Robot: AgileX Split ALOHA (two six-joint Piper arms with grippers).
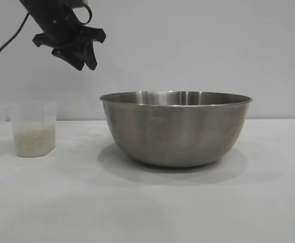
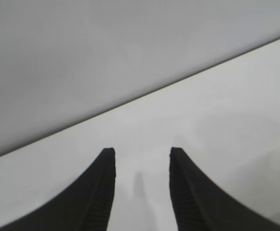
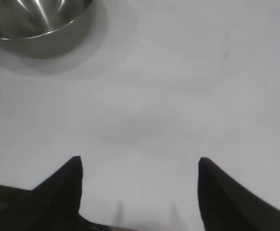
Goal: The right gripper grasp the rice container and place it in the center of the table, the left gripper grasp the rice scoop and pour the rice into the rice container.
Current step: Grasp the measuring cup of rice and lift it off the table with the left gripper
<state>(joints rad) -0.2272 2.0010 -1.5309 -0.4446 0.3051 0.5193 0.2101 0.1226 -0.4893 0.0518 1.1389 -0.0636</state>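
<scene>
The rice container (image 1: 176,126), a large steel bowl, stands on the white table (image 1: 147,207) near the middle. It also shows in the right wrist view (image 3: 34,19). The rice scoop (image 1: 32,128), a small translucent cup, stands at the left with rice (image 1: 33,142) in its lower part. My left gripper (image 1: 81,59) hangs open and empty high above the table, up and to the right of the scoop; its own view (image 2: 142,153) shows only bare table between the fingers. My right gripper (image 3: 139,161) is open and empty over bare table, away from the bowl, and is out of the exterior view.
A plain grey wall (image 1: 188,45) stands behind the table. Bare tabletop lies in front of the bowl and the scoop.
</scene>
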